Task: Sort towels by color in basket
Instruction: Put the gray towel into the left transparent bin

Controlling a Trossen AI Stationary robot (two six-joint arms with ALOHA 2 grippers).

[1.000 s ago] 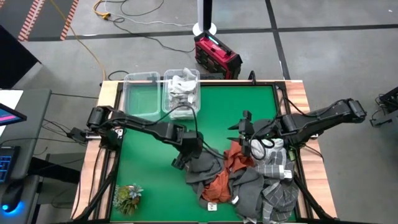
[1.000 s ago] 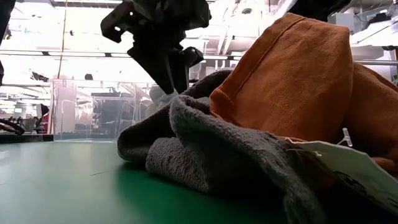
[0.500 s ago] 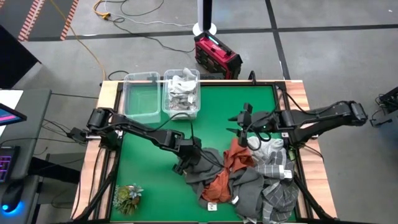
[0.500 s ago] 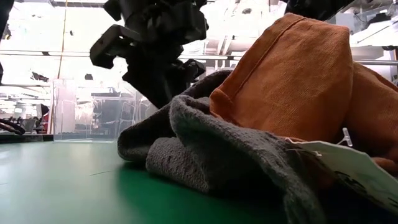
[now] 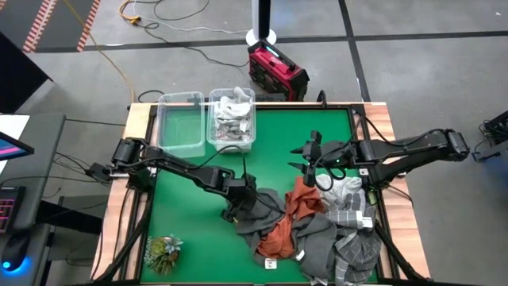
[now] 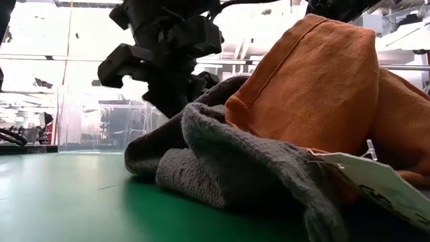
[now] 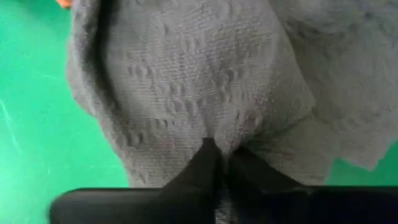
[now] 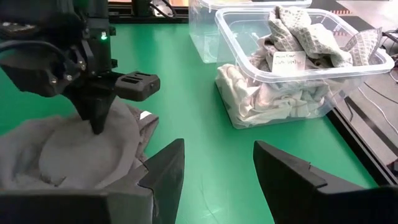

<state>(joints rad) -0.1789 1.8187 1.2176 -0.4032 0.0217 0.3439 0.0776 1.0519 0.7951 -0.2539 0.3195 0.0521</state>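
Several towels lay heaped on the green table (image 5: 198, 175) toward its right front — a dark grey towel (image 5: 262, 213) at the pile's left edge, a rust-orange towel (image 5: 298, 208) draped just beside it, a grey plaid towel (image 5: 348, 213) on the right side, and more dark cloth toward the front. The left gripper (image 5: 238, 208) was down on the dark grey towel, its fingers (image 7: 214, 171) pinched together on a fold of that cloth — the left wrist view showed the fabric puckered right at the tips. From table height, the grey towel (image 6: 222, 168) bunched in front with the orange one (image 6: 316, 87) rising behind it, and a white tag (image 6: 376, 185) lay on the pile near the camera.

The right gripper (image 5: 311, 163) hovered over the far edge of the pile, fingers spread apart and holding nothing. Across the table at the far side stood two clear bins: the right bin (image 5: 250, 137) already held light-coloured towels (image 8: 292, 68), while the left bin (image 5: 163, 127) sat touching it. A small green plant (image 5: 163, 251) rested at the front left corner, well apart from the towels.
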